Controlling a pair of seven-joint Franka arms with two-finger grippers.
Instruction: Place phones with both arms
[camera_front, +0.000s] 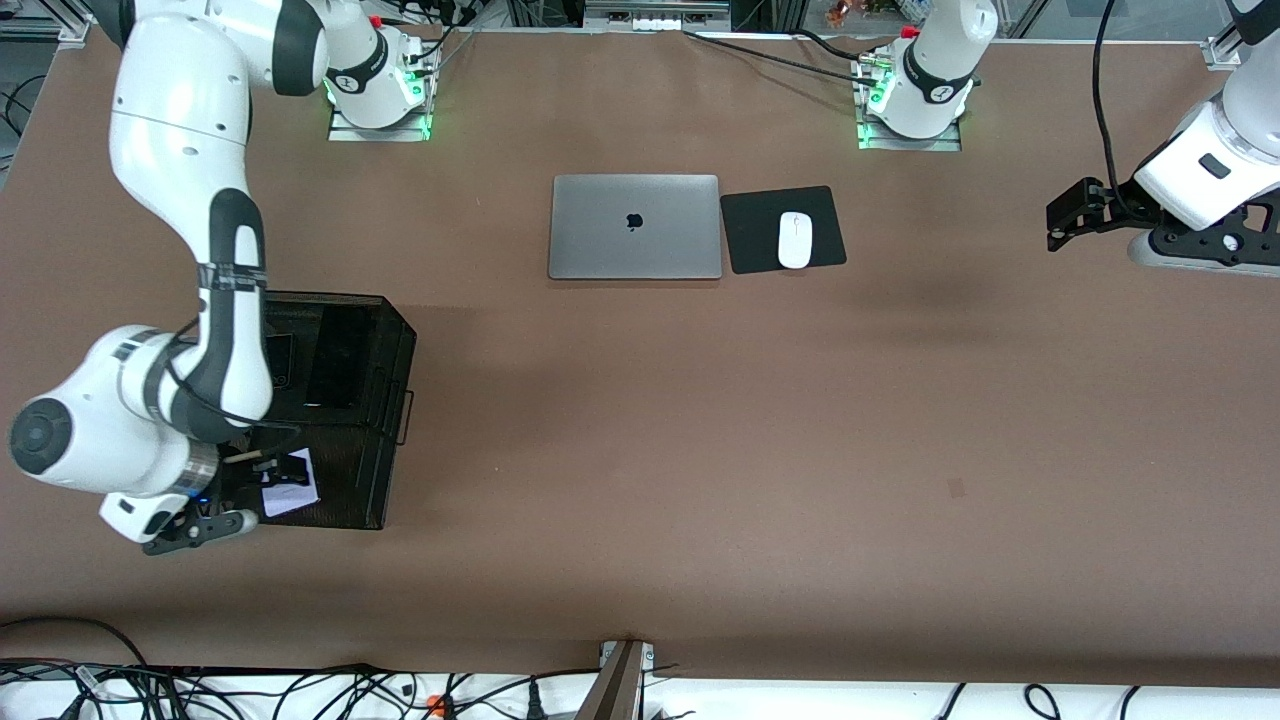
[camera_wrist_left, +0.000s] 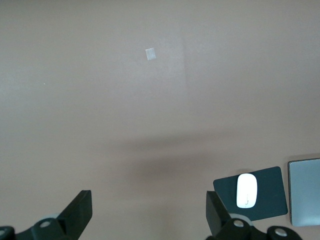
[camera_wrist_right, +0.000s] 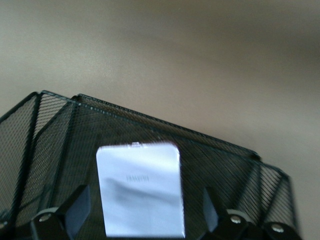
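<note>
A pale lavender phone (camera_front: 289, 485) (camera_wrist_right: 140, 195) lies in the black mesh tray (camera_front: 395, 330) (camera_wrist_right: 150, 120) toward the right arm's end of the table. My right gripper (camera_front: 270, 472) (camera_wrist_right: 145, 195) hangs over it, open, with a finger on each side and a gap to the phone's edges. A long slim black phone (camera_front: 338, 355) lies in the same tray, farther from the front camera. A small black phone (camera_front: 281, 362) beside it is partly hidden by the right arm. My left gripper (camera_front: 1062, 215) (camera_wrist_left: 148, 196) waits open over bare table at the left arm's end.
A closed grey laptop (camera_front: 634, 226) (camera_wrist_left: 305, 192) sits near the robot bases, with a white mouse (camera_front: 795, 240) (camera_wrist_left: 246, 190) on a black pad (camera_front: 755, 215) (camera_wrist_left: 272, 195) beside it. A small pale mark (camera_wrist_left: 150, 54) shows on the brown tabletop.
</note>
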